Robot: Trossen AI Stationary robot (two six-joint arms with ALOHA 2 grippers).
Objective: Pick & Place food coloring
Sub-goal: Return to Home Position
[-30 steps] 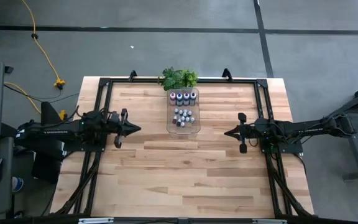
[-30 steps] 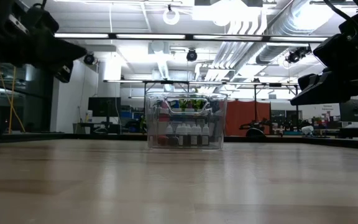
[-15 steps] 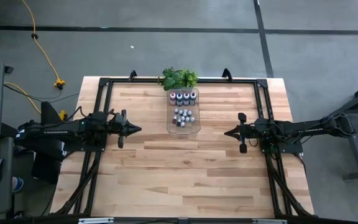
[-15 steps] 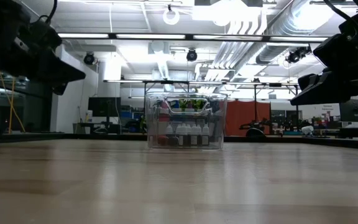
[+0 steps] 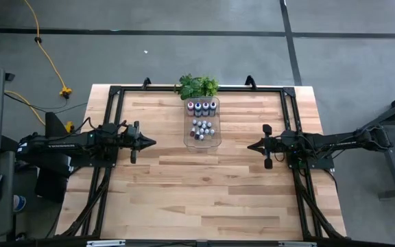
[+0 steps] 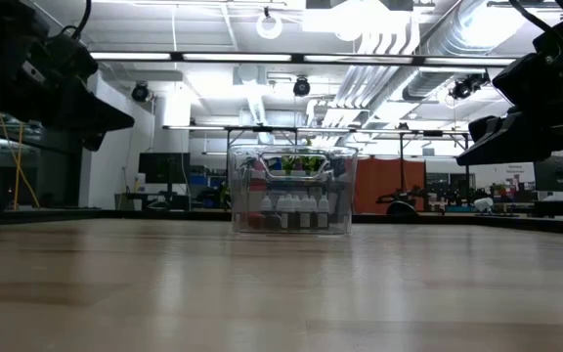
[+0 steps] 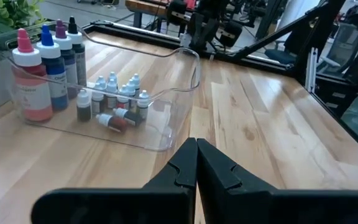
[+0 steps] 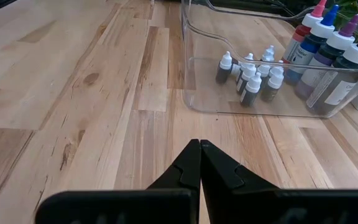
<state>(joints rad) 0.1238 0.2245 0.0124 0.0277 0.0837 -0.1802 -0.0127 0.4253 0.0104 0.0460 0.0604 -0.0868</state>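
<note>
Arms parked, bottles all binned.
The left gripper (image 5: 149, 143), fingers pressed together on nothing, has shifted slightly within the last second and now holds; the right gripper (image 5: 251, 145), equally closed and empty, has not moved; ahead of both tips, between them, the food coloring (image 5: 202, 120) sits inside the clear bin (image 5: 202, 143) on the wooden table (image 5: 204, 192), so the task looks finished; beyond, a leafy plant (image 5: 197, 86), then a bright workshop.

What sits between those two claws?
The clear tray of food coloring, between left gripper and right gripper; the high view shows it.

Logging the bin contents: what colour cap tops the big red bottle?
Pink cap; left wrist view shows it best.
</note>
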